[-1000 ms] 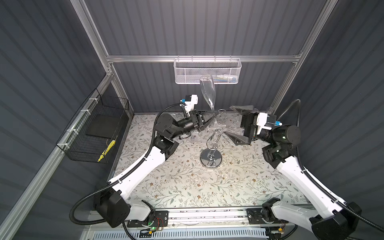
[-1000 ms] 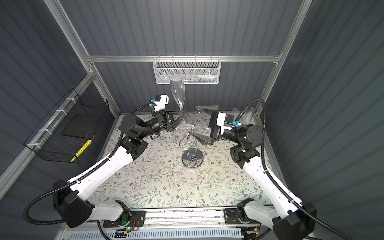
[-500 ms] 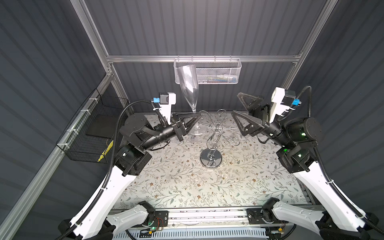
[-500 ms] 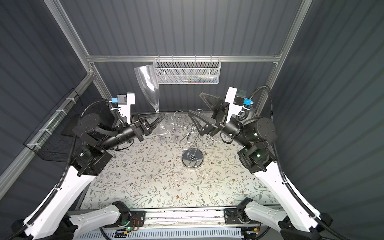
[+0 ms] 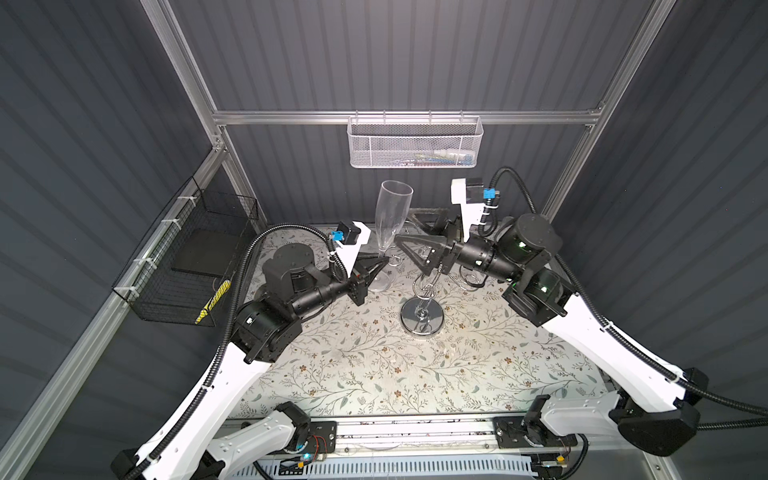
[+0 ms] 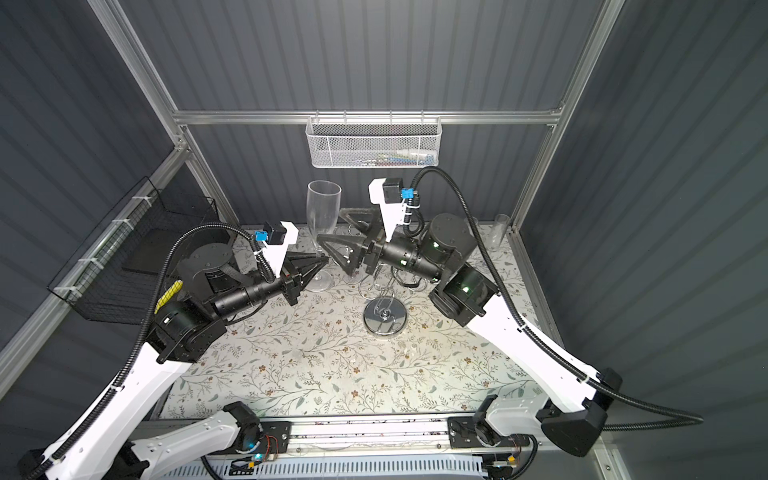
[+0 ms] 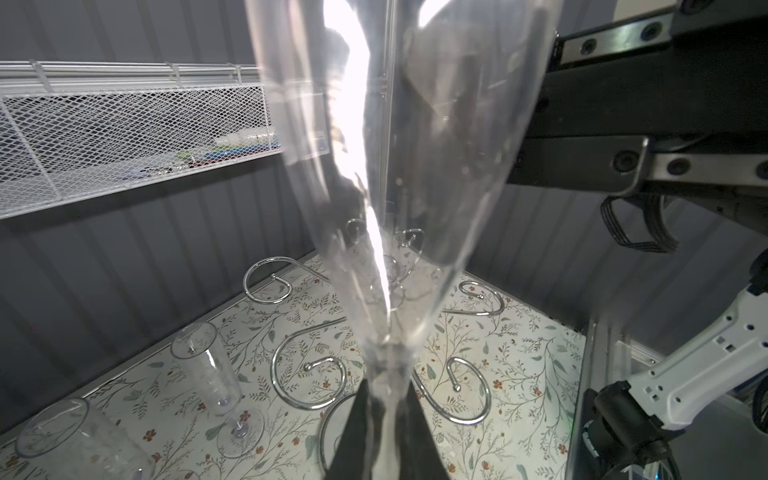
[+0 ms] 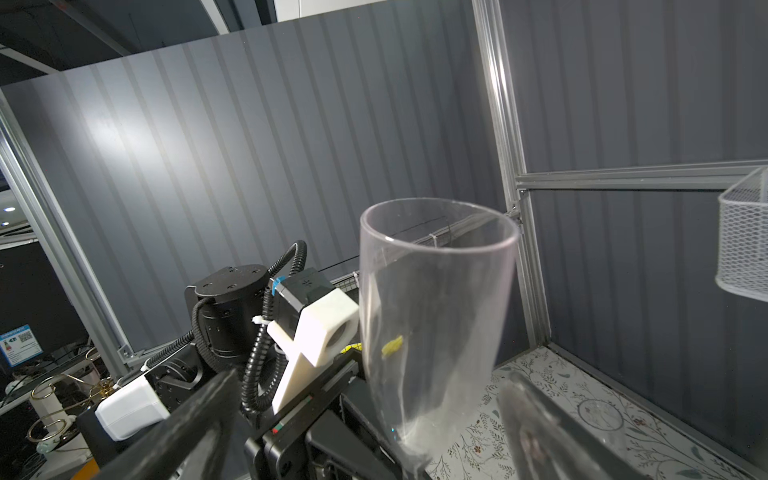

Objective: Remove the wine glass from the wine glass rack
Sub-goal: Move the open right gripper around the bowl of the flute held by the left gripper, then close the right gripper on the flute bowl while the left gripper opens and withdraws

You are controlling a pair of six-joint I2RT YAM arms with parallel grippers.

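The wine glass [image 5: 390, 216] is a clear flute, held upright left of the wine glass rack [image 5: 422, 320] and free of its scroll arms [image 7: 309, 382]. My left gripper [image 5: 386, 261] [image 6: 326, 261] is shut on the glass stem [image 7: 388, 415], just under the bowl. The glass's foot [image 5: 380, 283] hangs high over the floral table, not touching it. My right gripper [image 5: 403, 226] [image 6: 332, 226] stands wide open right beside the bowl. In the right wrist view the bowl [image 8: 432, 311] sits between its blurred fingers [image 8: 187, 415], untouched.
A white mesh basket [image 5: 415, 145] hangs on the back wall and a black wire basket [image 5: 187, 266] on the left wall. Other clear glasses stand near the back right corner [image 6: 498, 228] [image 7: 208, 365]. The rack's shiny disc base [image 6: 385, 320] is mid-table.
The left gripper carried the glass away from the rack, swung up and left, then came down to stand it upright. The open right gripper closed in around the bowl.
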